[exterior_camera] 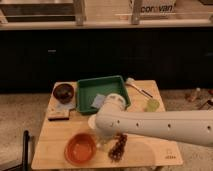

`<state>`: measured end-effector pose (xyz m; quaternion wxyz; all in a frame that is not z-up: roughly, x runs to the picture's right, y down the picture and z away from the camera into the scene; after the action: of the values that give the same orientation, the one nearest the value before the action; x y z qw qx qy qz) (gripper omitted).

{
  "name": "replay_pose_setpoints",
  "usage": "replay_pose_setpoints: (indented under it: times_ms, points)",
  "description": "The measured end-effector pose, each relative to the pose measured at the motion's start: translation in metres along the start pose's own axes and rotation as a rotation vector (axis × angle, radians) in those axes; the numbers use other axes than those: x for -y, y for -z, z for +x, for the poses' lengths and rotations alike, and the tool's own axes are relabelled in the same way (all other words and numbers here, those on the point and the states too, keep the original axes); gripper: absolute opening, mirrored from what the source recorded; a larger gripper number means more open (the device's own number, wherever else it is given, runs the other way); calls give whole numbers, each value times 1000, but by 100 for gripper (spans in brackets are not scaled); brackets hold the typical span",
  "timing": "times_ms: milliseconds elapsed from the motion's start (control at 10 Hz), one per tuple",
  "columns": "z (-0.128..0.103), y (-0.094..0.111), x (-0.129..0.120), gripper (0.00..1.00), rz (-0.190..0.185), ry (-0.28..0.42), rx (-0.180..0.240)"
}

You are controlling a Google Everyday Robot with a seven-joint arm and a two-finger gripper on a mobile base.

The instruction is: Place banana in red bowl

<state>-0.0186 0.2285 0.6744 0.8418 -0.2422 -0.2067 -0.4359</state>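
The red bowl [81,148] is a shallow orange-red bowl at the front left of the wooden table [150,150]. Its inside looks plain. My white arm [160,127] reaches in from the right across the table's middle. My gripper [102,141] hangs from the arm's left end, just right of the red bowl's rim and left of the dark grape bunch [118,146]. The banana does not show; it is hidden or out of view.
A green tray [85,95] with a pale card stands at the back middle. A dark brown bowl [63,92] is at the back left, with a flat block [58,115] in front of it. The arm partly covers a white cup [93,121]. A pale green round thing [152,105] and a brush [138,88] lie at the back right.
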Motion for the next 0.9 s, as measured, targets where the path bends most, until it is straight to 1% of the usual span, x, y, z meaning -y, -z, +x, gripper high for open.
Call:
replay_pose_setpoints:
  times_ms: [200, 500, 900]
  points:
    - [-19, -8, 10, 0, -18, 49, 24]
    - [-39, -17, 19, 0, -38, 96, 49]
    - [-53, -25, 31, 0, -48, 130, 68]
